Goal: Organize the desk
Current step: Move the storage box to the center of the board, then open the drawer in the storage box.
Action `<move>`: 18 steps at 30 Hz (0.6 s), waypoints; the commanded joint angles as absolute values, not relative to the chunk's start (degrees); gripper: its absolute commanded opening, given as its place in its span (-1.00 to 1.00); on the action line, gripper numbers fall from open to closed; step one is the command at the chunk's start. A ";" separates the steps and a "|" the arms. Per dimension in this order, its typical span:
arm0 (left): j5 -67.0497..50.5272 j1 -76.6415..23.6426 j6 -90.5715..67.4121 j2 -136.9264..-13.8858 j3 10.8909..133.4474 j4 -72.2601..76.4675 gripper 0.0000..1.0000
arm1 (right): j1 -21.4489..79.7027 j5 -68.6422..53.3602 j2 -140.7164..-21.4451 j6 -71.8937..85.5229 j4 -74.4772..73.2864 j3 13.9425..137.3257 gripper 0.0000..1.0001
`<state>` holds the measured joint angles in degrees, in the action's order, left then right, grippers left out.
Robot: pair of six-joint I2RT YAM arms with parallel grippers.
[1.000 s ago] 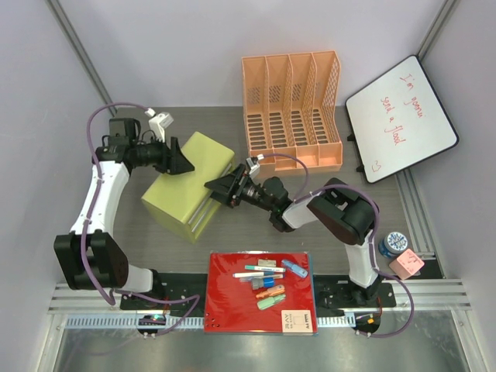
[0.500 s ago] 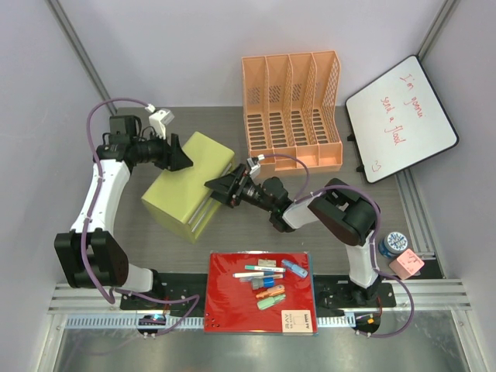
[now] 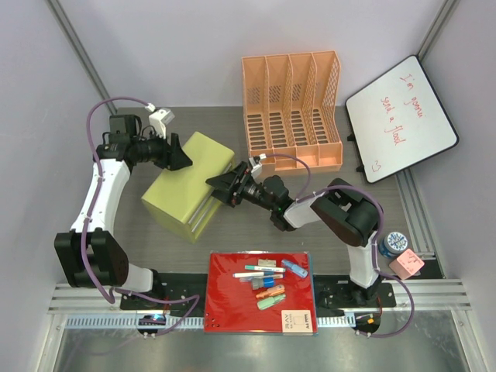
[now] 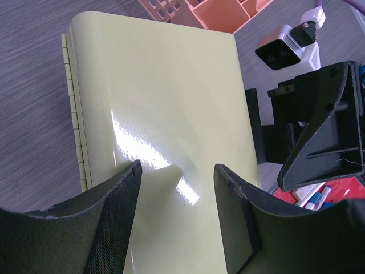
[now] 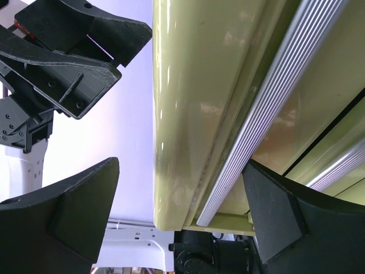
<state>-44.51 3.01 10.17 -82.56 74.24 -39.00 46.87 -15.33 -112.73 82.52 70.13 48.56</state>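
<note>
top external view: left gripper (image 3: pixel 180 159) half spread and right gripper (image 3: pixel 217 188) spread wide flank the lime-green cabinet (image 3: pixel 180 203), seemingly poised to shift it; next calls for closing in

The left arm (image 3: pixel 97 194) rises along the left side and bends inward, the left tool (image 3: pixel 180 159) pointing right with jaws parted. The right arm (image 3: pixel 341 213) folds low and reaches leftward, the right tool (image 3: pixel 215 188) spread wide. The tools face each other, apart.
</note>
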 commanded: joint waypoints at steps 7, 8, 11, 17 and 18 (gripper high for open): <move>-27.95 4.04 13.62 -88.15 71.19 -49.39 0.17 | 45.79 -13.10 -101.18 82.97 95.71 45.27 0.86; -27.95 3.96 13.71 -88.42 71.37 -49.39 0.17 | 45.36 -13.01 -100.03 82.71 95.71 43.00 0.86; -27.95 4.04 13.71 -88.77 71.72 -49.31 0.17 | 44.39 -12.74 -95.56 82.00 95.71 39.13 0.87; -28.48 4.04 13.01 -89.30 72.07 -49.39 0.17 | 42.72 -12.66 -96.06 82.00 95.62 34.64 0.77; -28.56 3.96 13.18 -89.21 71.98 -49.39 0.18 | 41.84 -12.83 -97.80 81.83 95.62 34.11 0.74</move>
<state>-43.11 3.01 11.14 -84.03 75.94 -38.98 43.53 -13.80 -94.78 82.70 75.70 37.21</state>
